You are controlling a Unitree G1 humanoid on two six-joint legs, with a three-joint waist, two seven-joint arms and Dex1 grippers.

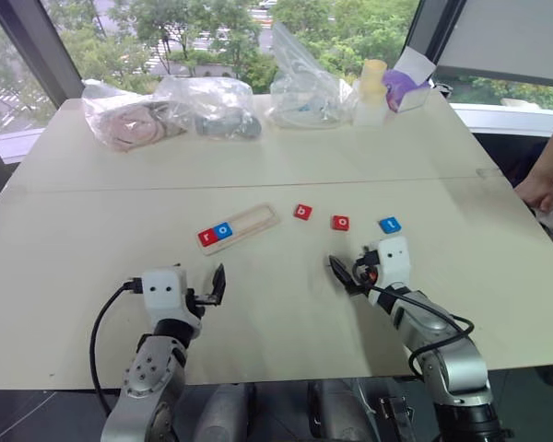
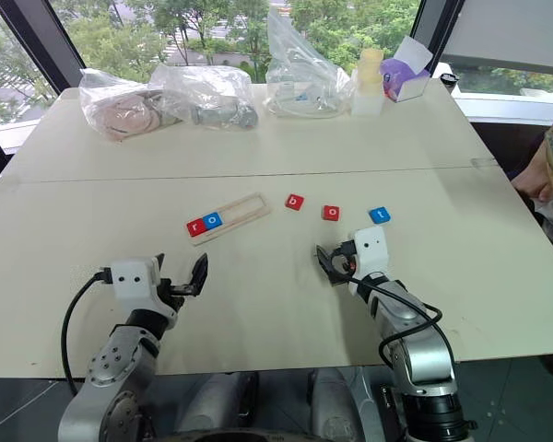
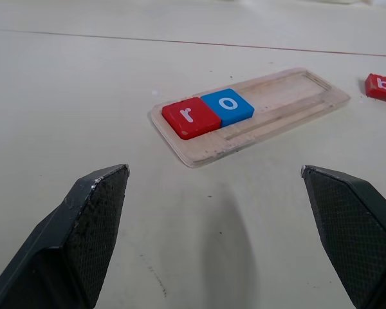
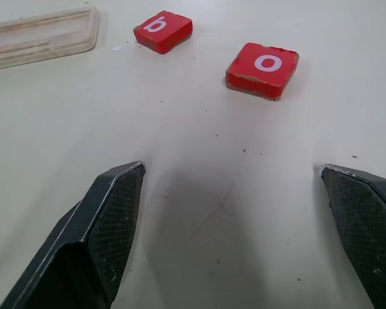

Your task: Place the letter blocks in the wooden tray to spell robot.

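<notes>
r, o blocks (image 3: 208, 114) in tray (image 3: 289, 103), b (image 4: 163, 30), o (image 4: 262, 66), t (image 1: 390, 225) loose, both hands wide

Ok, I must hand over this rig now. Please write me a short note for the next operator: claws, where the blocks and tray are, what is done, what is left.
Left claw: open, empty, above the table in front of the tray.
Right claw: open, empty, above the table in front of the loose blocks.
Wooden tray: lies at an angle mid-table. Red r and blue o sit side by side at its left end; the other slots are free.
Loose on the table, right of the tray, in a row: red b, red o, blue t.
Done: "ro".
Left: b, o, t, in that order.
</notes>
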